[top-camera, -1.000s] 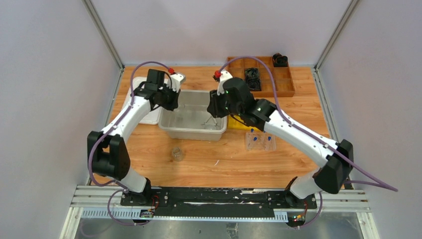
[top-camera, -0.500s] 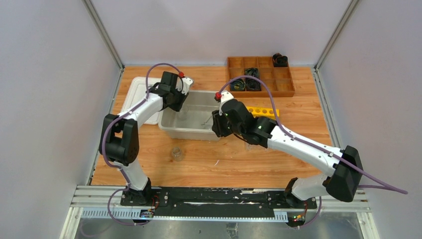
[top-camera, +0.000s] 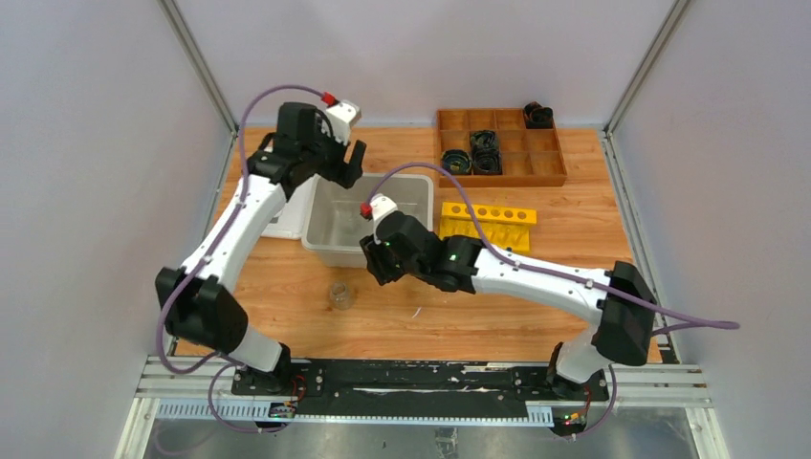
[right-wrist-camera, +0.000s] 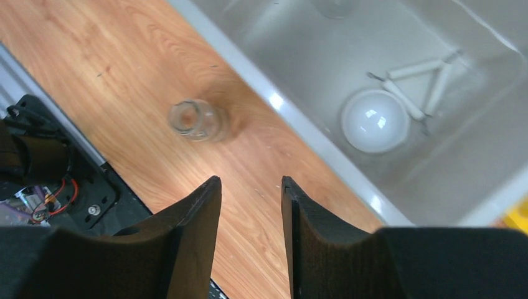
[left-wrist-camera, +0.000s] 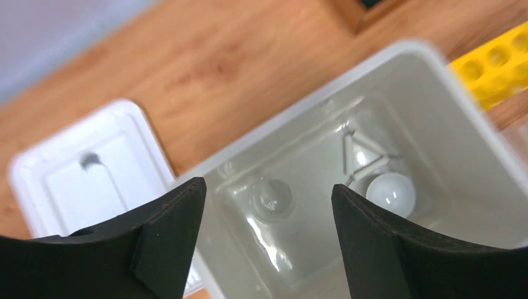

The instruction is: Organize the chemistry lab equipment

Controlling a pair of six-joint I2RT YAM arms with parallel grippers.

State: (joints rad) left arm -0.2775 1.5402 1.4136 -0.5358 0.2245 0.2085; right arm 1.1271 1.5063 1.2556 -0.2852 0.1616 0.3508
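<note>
Plainly, one beaker (right-wrist-camera: 194, 119) is left out: it stands upright on the table (top-camera: 287, 316), near of the bin (top-camera: 330, 251) and apart from it. A second beaker (left-wrist-camera: 274, 198), the dish (left-wrist-camera: 390, 193) and the triangle (left-wrist-camera: 364, 159) lie inside the bin, the dish touching the triangle. A thin rod (top-camera: 417, 312) is seen on the table to the right of the loose beaker.

The left fingers (left-wrist-camera: 171, 227) are spread wide above the bin's far left corner and nothing is held. The right fingers (right-wrist-camera: 193, 230) are parted to a narrow gap, empty, above the table just near of the bin wall.

The loose beaker is judged light, stiff, smooth and breakable. It would best be taken across its wall just under the rim, with a gentle squeeze, since glass may slip or crack. The right fingers look too narrow for it as they stand. The rod is judged lighter and very brittle; lying flat, it would be hard to pinch.

No brand, label or writing can be read on the bin, the white lid (left-wrist-camera: 93, 180) or the yellow rack (top-camera: 488, 222).
</note>
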